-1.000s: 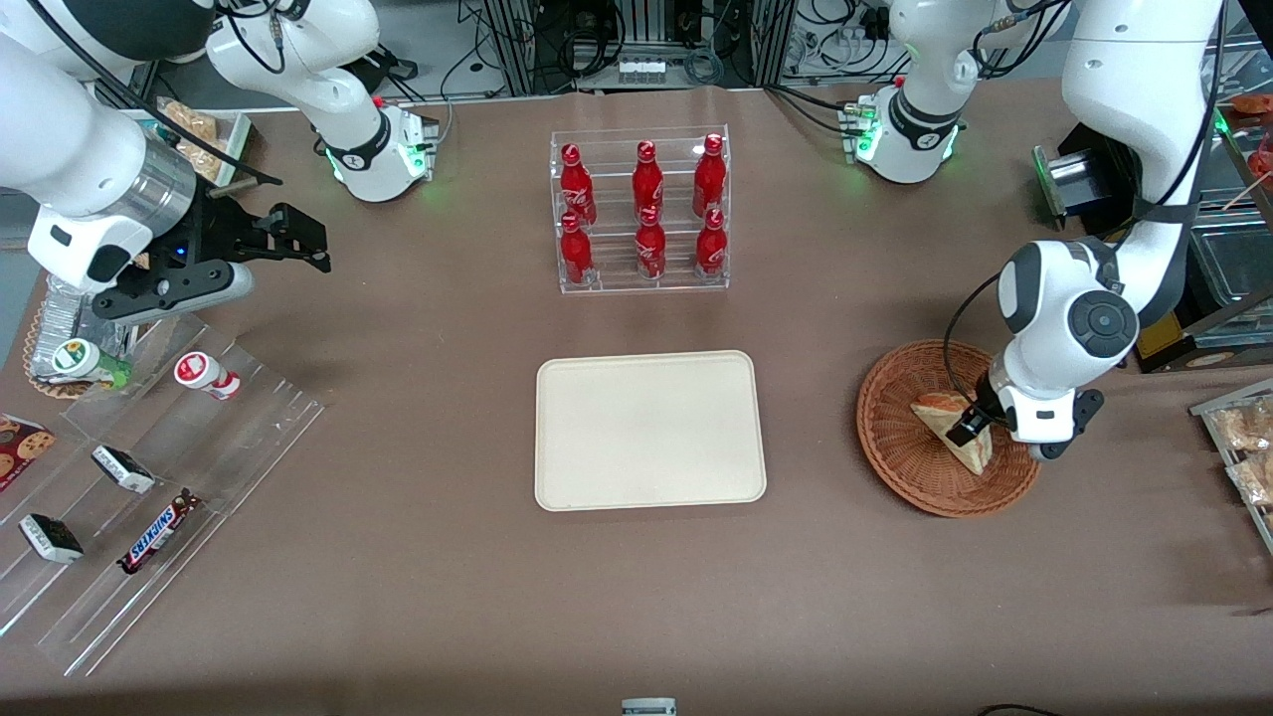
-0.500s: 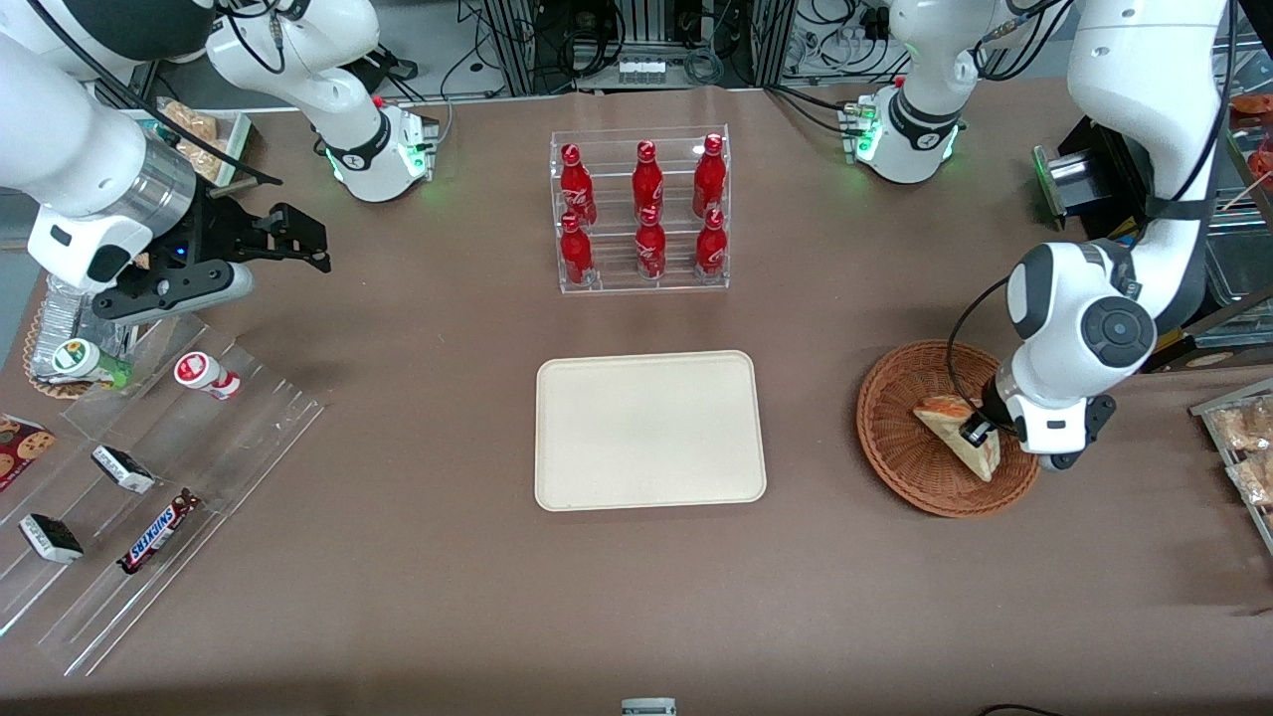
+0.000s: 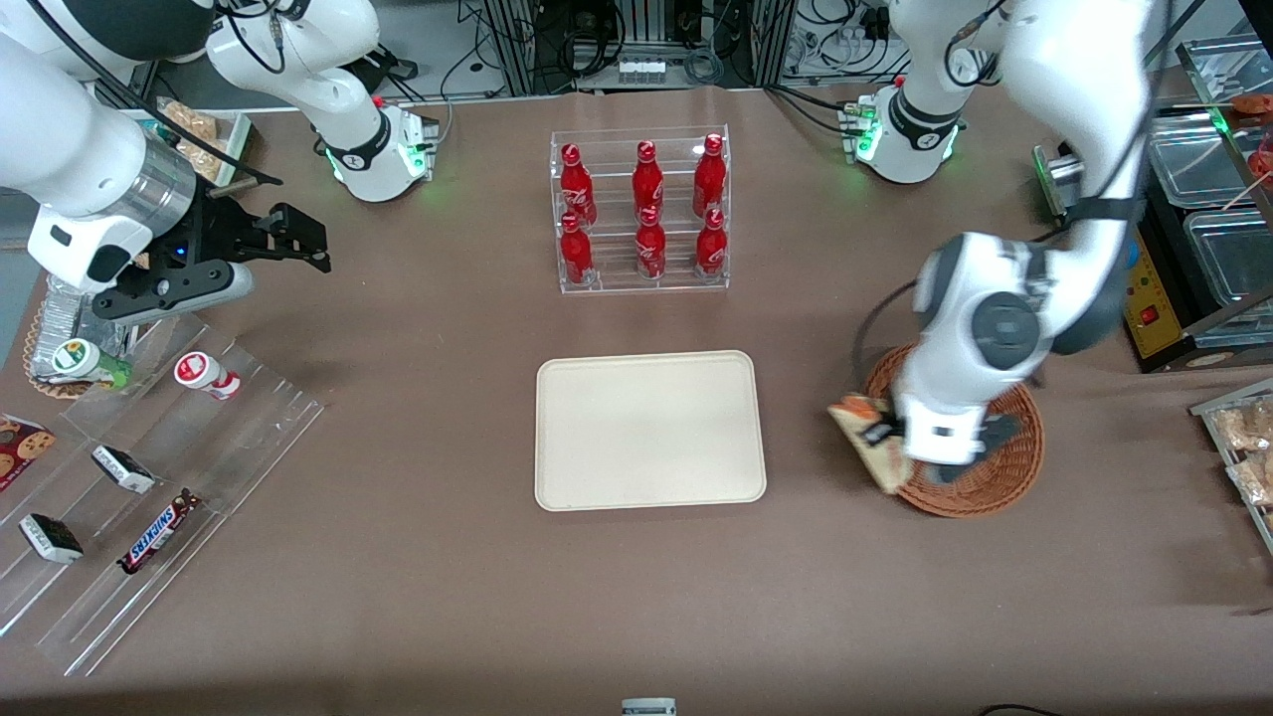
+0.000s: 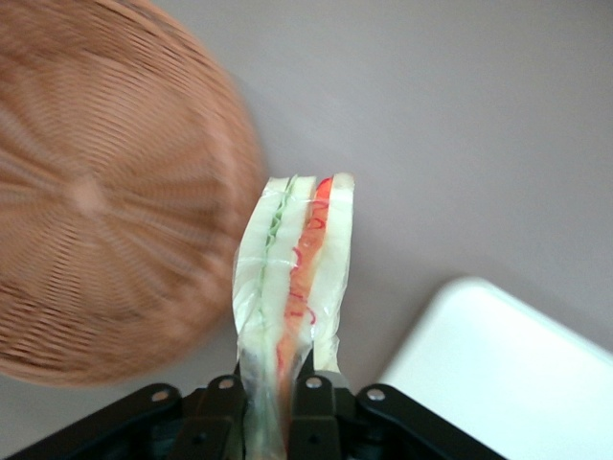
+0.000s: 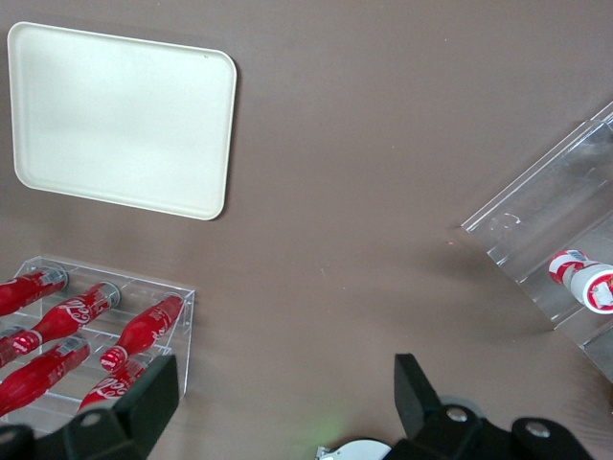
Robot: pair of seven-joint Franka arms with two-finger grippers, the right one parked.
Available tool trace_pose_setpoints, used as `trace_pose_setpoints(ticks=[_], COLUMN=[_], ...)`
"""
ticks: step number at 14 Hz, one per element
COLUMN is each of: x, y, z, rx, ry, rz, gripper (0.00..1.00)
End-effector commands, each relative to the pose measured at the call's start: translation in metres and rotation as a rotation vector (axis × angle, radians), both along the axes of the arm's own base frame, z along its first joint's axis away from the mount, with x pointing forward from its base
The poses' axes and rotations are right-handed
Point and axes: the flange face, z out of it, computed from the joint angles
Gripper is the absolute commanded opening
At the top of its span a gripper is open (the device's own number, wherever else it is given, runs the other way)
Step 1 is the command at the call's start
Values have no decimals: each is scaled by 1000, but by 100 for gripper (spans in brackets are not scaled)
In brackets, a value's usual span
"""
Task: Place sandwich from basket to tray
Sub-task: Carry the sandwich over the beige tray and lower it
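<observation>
My left gripper is shut on the sandwich, a wrapped white wedge with red and green filling, and holds it in the air over the rim of the wicker basket, on the edge that faces the tray. In the left wrist view the sandwich stands clamped between the black fingers, with the basket below beside it and a corner of the tray in sight. The cream tray lies bare at the table's middle; it also shows in the right wrist view.
A clear rack of red bottles stands farther from the front camera than the tray. Clear stepped racks with snacks lie toward the parked arm's end. Bagged snacks and clear bins sit at the working arm's end.
The left gripper has lifted the sandwich out of the basket's middle and carried it toward the tray, to the basket's rim. The arm has swung the same way.
</observation>
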Motion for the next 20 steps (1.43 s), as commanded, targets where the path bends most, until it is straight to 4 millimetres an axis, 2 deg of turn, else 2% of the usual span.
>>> trace_pose_setpoints(ticks=[1,4,5,8,9,12,14,15,16,17,18,19,20], x=[3,-13,-14,-39,-44,-54,-57,-58,-58,-57,-55,-54,-50], y=[-85,-163,-181,-233,-243,-258,-258,-257,-258,-257,-257,-257,-253], z=[-20,-38,-42,-67,-73,-89,-97,-100,-102,-99,-91,-76,-52], rx=[-12,-41,-62,-83,-81,-51,-42,-40,-41,-47,-51,-59,-63], ry=[-6,-56,-94,-135,-137,-140,-129,-125,-122,-124,-129,-142,-157], rz=[-104,-219,-249,-342,-364,-441,-462,-473,-467,-456,-449,-446,-439], gripper=[8,9,10,10,11,13,18,26,46,80,100,100,100])
